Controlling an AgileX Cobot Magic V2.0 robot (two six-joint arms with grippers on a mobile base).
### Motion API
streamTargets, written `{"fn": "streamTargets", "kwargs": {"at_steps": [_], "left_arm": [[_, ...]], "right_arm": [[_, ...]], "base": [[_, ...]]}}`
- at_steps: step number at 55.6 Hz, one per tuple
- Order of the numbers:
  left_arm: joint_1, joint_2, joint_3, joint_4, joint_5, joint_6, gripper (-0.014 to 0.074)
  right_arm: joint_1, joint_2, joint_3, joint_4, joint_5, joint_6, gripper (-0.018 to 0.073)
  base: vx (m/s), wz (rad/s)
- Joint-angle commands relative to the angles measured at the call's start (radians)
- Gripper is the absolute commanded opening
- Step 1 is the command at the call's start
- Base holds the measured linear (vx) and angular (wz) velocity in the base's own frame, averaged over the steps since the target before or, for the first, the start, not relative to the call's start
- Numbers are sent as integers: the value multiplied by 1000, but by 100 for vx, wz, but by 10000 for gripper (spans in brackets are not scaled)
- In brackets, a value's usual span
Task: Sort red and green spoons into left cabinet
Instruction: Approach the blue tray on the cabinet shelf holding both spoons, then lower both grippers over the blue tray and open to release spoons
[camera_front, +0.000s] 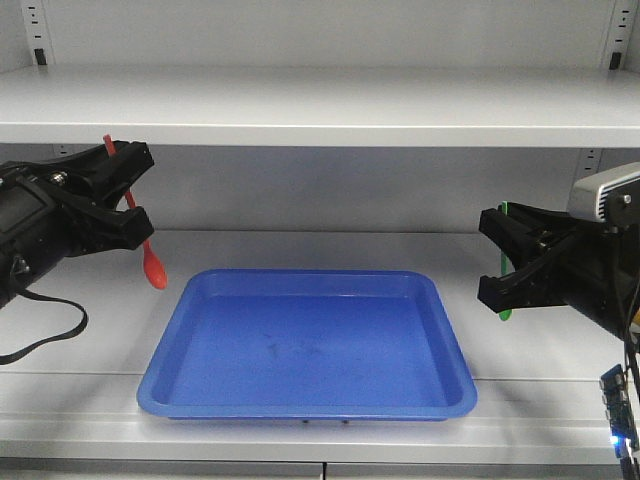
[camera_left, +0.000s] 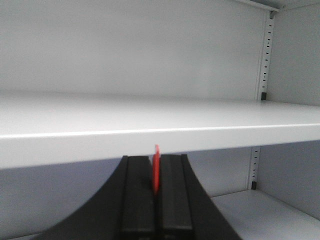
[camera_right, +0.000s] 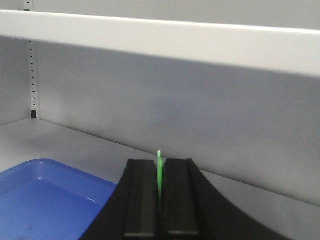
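1. Black jaws of the left pincer (camera_front: 128, 190) are pressed flat together on the red spoon (camera_front: 146, 250), gripping it part-way up the handle. The handle tip pokes up above the jaws and the bowl hangs down and slightly right, clear of everything.

2. In the left wrist view the red handle stands as a thin sliver between the closed pads, with the front edge of the upper shelf (camera_left: 160, 137) behind its tip.

3. The right pincer (camera_front: 508, 262) is likewise clamped on the green spoon (camera_front: 504, 250), held nearly upright — only a strip of green shows above and below the jaws in the front view, and a thin blade of it in the right wrist view.

4. Between the two arms lies a blue tray (camera_front: 300, 395) with nothing in it, resting on the lower shelf (camera_front: 90, 340) of the left cabinet (camera_front: 320, 105). Both spoons hang above that shelf, off either side of the tray.

5. The step in hand looks like carrying the spoons to their place in the cabinet. To do it well, I would keep both grips firm, since thin handles pivot easily, and lower each bowl until it is near or on the surface before opening — a release from height would let it bounce or slide.

6. The left handle tip sits in front of the upper shelf's edge, so moving straight in risks a knock.
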Motion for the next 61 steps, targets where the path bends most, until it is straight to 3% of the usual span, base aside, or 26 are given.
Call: {"fn": "streamTargets", "kwargs": {"at_steps": [1, 41, 55, 61], "left_arm": [[-4, -32, -29, -19, -69, -6, -6], [-4, -26, -29, -19, -72, -6, -6], [-16, 82, -29, 9, -88, -7, -6], [-52, 153, -29, 6, -130, -7, -4]], "right_arm": [[-1, -26, -27, 23, -57, -2, -9], [0, -17, -27, 23, -70, -1, -9], [1, 75, -32, 20, -200, 32, -6], [44, 137, -59, 20, -208, 39, -3]], "base": [[0, 0], [0, 0], [0, 0], [0, 0]]}}
